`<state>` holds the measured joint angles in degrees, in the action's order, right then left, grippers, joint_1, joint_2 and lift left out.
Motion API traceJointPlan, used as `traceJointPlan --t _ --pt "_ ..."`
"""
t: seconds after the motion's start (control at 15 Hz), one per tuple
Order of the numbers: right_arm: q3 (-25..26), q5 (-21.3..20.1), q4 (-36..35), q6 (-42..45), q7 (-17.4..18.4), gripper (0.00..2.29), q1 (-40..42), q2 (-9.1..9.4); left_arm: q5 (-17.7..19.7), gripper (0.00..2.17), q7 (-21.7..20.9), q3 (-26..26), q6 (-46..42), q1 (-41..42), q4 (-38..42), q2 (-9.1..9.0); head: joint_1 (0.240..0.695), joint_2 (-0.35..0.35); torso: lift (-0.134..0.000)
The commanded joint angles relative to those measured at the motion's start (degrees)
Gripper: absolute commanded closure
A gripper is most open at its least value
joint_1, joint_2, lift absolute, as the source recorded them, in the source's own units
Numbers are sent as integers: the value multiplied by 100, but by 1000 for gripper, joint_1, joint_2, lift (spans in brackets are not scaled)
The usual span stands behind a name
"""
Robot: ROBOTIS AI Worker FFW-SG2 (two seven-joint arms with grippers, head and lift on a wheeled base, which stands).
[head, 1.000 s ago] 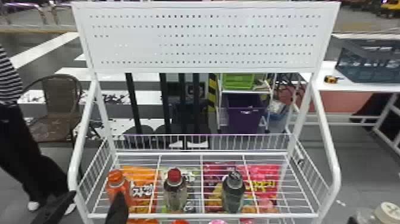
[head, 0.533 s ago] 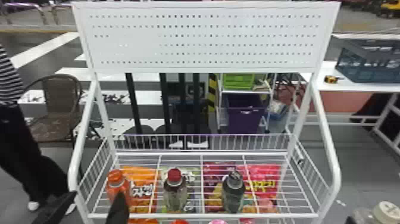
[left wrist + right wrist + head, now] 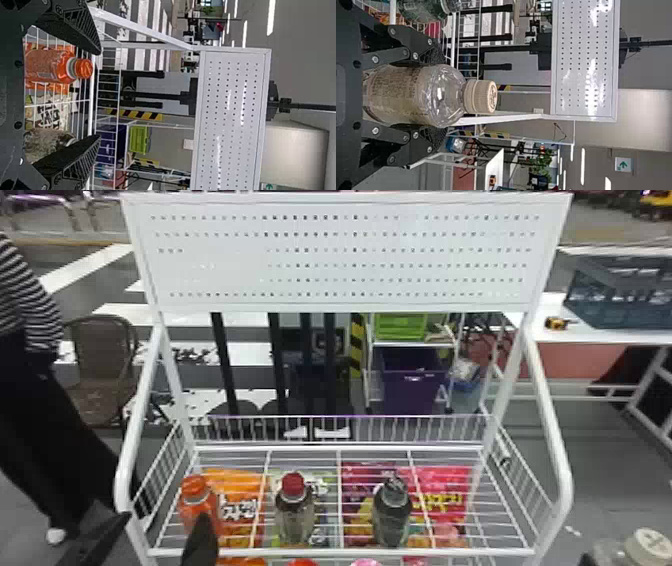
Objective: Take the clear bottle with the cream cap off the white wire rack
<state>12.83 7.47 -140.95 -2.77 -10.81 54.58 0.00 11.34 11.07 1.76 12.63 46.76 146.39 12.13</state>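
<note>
Clear bottle (image 3: 443,95): sat between the right gripper's (image 3: 438,97) fingers, closed bottle-wide on it
Left gripper (image 3: 99,94): spread wide, empty
White wire rack (image 3: 340,552): stood beyond both; removal seemed done, next needing a steady retreat

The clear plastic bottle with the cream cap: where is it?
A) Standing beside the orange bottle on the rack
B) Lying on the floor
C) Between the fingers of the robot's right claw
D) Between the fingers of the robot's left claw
C: the right wrist view shows the clear plastic bottle with the cream cap between the two black fingers of the right claw.
</note>
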Motion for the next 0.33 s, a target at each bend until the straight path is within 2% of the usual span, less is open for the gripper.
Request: traceJointPlan --t 0.0,0.27 --pt "0 0 6 0 -9 1882 0 5 0 144 0 0 17 0 3 0 499 0 0" --pt "9 9 -21 0 -27 1882 9 5 0 144 0 0 17 0 3 0 499 0 0"
